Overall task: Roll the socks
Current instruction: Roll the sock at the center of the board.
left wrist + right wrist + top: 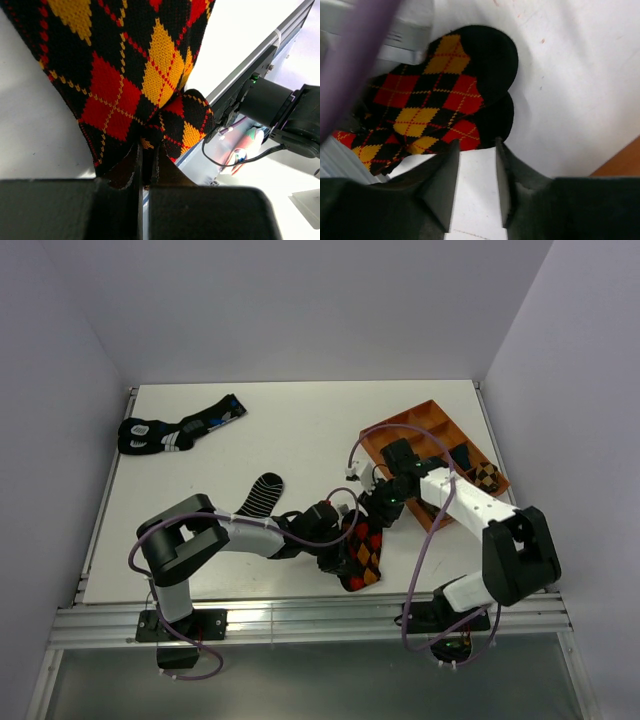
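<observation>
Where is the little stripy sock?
In the top view, the little stripy sock lies on the table, left of middle, just past the left arm and left of the diamond sock.

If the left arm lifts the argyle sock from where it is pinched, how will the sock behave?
Probably floppy: the argyle sock bunches into folds where the left gripper pinches it. It is likely light, since a small pinch gathers the fabric. The knit looks grippy rather than slippery, so it should drag, not slide, on the table.

Likely lab, white-walled booth [300,300], aluminium rail [300,622]
</observation>
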